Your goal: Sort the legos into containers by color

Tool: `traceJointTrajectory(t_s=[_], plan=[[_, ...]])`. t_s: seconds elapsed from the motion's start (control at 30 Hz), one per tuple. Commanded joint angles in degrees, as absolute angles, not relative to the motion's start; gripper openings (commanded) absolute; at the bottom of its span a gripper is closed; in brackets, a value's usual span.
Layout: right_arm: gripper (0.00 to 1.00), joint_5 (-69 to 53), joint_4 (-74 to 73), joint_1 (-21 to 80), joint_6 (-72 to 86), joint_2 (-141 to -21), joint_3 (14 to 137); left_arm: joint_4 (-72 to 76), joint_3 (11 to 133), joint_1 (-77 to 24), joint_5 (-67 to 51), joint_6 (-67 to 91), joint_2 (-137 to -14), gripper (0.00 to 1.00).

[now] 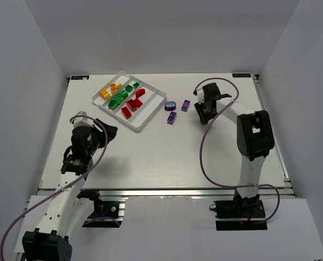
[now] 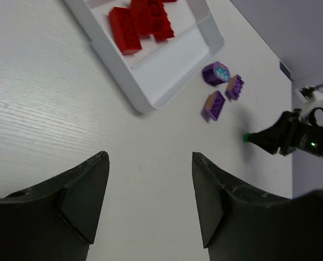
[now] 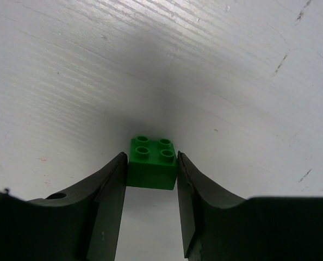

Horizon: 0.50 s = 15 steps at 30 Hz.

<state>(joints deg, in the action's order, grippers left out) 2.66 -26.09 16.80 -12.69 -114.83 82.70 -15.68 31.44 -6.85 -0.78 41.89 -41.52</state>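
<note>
Left fingers (image 2: 80,196) spread, nothing between them, over bare tabletop (image 2: 42,109). Just ahead of them: a corner of the tray (image 2: 145,100), with red bricks (image 2: 140,24) inside. Ahead and to their right: three purple bricks (image 2: 216,105), one round, on the tabletop beside the tray. Farther right: right fingers (image 3: 110,201) pinching a green brick (image 3: 151,163), one finger against each side, studs facing sideways, one side on the tabletop. Past the reds in the tray: green pieces (image 1: 119,99), then orange pieces (image 1: 105,93) in the farthest compartment.
</note>
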Motion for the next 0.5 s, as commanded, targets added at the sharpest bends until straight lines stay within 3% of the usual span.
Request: traceJointTrajectory(t_s=[0.0,0.27,0.47], plan=[[0.25,-0.6,-26.54,16.17,-14.06,-114.44,85.51,-7.41,30.59,-6.94,-9.92,43.59,-43.24,0.72],[0.0,-20.98,-26.45,16.0,-18.01,-106.8,85.96,5.0,30.58,-6.94,-22.75,49.39,-48.59,0.72],[0.0,-42.07,-17.87,15.91,-20.66,-96.78,77.98,19.4,30.32,-7.03,-31.0,61.22,-53.25,0.72]])
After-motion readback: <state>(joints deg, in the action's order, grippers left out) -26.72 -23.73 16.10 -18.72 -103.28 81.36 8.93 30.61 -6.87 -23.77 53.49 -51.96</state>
